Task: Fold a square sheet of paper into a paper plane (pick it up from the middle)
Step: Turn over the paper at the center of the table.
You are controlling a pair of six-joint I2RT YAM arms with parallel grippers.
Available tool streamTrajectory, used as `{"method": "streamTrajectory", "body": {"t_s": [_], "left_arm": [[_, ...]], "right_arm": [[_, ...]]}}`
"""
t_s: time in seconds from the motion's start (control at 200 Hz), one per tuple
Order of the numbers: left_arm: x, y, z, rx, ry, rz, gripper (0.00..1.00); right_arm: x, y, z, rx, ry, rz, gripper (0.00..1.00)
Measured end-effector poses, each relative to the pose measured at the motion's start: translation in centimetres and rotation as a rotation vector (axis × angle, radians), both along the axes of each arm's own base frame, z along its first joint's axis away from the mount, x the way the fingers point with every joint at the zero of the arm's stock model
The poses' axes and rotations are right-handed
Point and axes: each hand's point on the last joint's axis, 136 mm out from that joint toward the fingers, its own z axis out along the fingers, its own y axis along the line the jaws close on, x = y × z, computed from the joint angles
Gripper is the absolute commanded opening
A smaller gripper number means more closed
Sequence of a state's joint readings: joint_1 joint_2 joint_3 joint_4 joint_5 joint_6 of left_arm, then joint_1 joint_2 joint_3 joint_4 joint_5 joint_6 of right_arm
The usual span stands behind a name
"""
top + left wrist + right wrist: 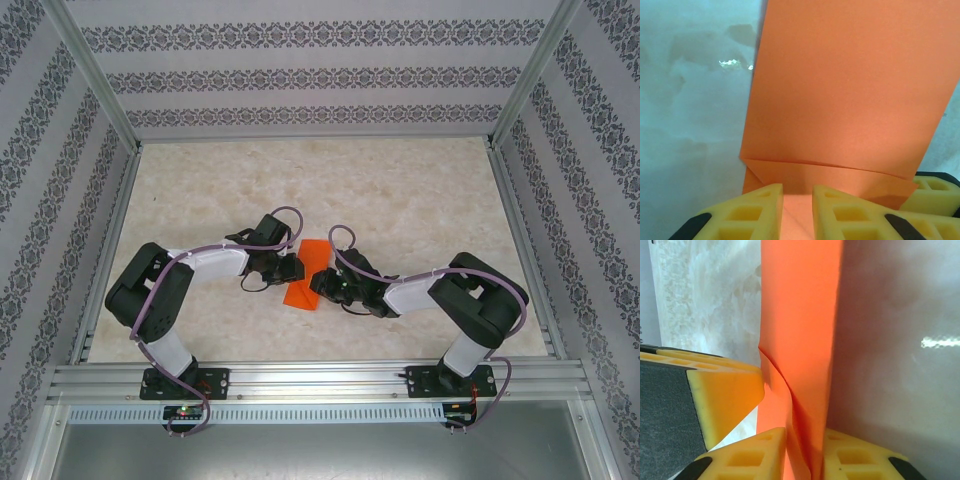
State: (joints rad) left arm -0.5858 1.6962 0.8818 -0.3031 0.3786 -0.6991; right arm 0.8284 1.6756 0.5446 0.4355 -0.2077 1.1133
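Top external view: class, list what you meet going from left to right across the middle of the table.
In order: left arm → left fingers → square sheet of paper → right fingers → right arm.

- square sheet of paper (305, 279): thin orange paper, matt and smooth, soft crease visible up close
- yellow finger pads (755, 210): matt, rubbery-looking foam or plastic, moulded with open cells
- dark panel (665, 405) next to one pad: grainy, kinda sandpaper-ish
- table (400, 190): pale marble-look top, smooth, slightly glossy with spots of glare
- frame rails (320, 380): bare brushed metal, dull silver sheen
- walls (300, 80): flat matt print, cloth or paper, hard to tell
- arm shells (150, 290): smooth black and white plastic, faint shine
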Motion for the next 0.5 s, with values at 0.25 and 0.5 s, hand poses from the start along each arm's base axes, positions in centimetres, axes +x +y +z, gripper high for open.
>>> {"method": "streamTrajectory", "body": {"t_s": [0.25,0.5], "left_arm": [[-0.1,0.3,1.1,0.001,-0.019,0.006,0.25],[0.8,1.3,6.3,-0.012,-0.164,0.049,0.29]], "right_arm": [[-0.1,0.1,0.0,-0.013,0.001,0.017,0.11],[0.2,0.2,3.4,-0.044,-0.056,0.060,0.03]]}}
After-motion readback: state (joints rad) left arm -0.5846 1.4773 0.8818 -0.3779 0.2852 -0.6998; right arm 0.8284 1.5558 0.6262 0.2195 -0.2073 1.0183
